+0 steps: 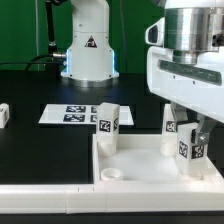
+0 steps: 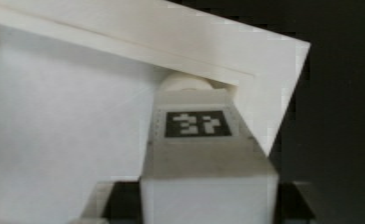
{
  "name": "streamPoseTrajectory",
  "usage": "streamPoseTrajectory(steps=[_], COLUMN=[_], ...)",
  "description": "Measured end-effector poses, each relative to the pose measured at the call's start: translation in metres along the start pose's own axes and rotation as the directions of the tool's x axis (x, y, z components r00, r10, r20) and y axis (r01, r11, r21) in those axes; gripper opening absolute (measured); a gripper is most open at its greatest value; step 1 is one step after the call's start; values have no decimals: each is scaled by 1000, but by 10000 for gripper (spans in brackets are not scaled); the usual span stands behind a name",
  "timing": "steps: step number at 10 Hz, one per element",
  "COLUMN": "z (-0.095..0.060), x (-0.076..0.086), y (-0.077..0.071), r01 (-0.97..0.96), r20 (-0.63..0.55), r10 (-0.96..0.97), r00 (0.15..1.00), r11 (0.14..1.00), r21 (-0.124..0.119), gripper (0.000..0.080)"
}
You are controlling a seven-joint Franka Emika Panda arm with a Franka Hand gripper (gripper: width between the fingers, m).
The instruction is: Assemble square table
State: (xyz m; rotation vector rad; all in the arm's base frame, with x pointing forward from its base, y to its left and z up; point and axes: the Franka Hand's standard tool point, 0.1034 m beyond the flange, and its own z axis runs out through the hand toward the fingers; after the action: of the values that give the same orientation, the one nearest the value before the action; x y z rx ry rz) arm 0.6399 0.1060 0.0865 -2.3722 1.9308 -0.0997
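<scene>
Table slab [image 1: 135,160] carries two standing legs [image 1: 108,121]; my jaws clench a third leg [image 1: 189,150] near its corner, with the marker board [image 1: 68,114] behind.

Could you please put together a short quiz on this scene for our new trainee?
1. True or false: an upright leg stands in the far corner of the slab, on the exterior view's left.
2. The gripper holds: A) the slab B) a tagged leg C) nothing.
3. Fill in: the round socket at the slab's near corner, on the exterior view's left, is ____.
Key: 1 true; 2 B; 3 empty.
</scene>
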Motion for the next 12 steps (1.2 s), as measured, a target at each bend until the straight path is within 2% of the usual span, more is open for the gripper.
streamPoseTrajectory(steps=[2,3,4,5,6,8,12], z=[0,1,2,3,3,3,3], x=[0,-1,-3,-4,-4,-3,-4], y=[0,0,0,-1,-1,-1,-1], r01=[63,117,207,306,363,503,802], r20=[-1,0,-4,-9,-10,-12,-16], r10=[-63,-117,-207,-306,-362,-503,-802], r00=[998,993,978,952,932,864,597], r11=[998,993,978,952,932,864,598], r21=[0,-2,2,11,9,8,-4], gripper=[287,390,530,612,642,647,649])
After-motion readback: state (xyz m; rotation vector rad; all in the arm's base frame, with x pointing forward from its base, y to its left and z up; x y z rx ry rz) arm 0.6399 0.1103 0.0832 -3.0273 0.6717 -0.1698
